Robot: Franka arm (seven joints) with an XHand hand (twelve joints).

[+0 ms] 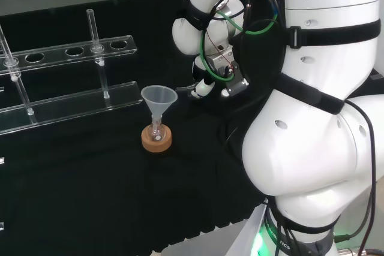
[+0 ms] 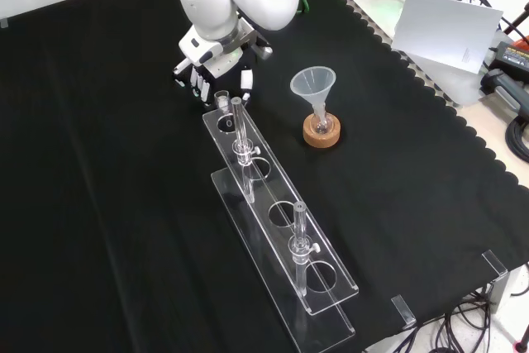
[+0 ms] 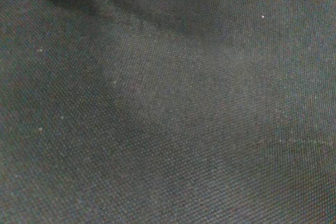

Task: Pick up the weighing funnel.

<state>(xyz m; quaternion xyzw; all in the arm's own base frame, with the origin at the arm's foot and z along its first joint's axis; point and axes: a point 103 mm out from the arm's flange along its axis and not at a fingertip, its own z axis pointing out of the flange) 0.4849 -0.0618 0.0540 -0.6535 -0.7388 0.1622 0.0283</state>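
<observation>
In the head view we see the hand [image 1: 209, 86] just above the frame's centre, left of the arm's white links and low over the black cloth [image 1: 90, 196]. A small clear piece that we take for the weighing funnel [image 1: 183, 91] lies just left of it, between the hand and the big funnel [image 1: 159, 97] standing on 1 cork ring [image 1: 156, 138]. In the front view the hand [image 2: 213, 62] sits upper left of centre, its fingers [image 2: 245, 78] pointing down at the cloth, fairly straight and spread, closed on nothing we can make out. The weighing funnel [image 2: 221, 100] shows as a clear stub just below them, at the top end of the clear rack [image 2: 273, 192]; we cannot tell whether it touches a fingertip or the rack. In the wrist view we see bare cloth, with blurred pale shapes along the upper edge that we cannot name. We judge the piece light, stiff, smooth and breakable, apt to skid or roll when nudged. We would take it across its body where the scoop narrows to the stem, thumb opposite fingers.
</observation>
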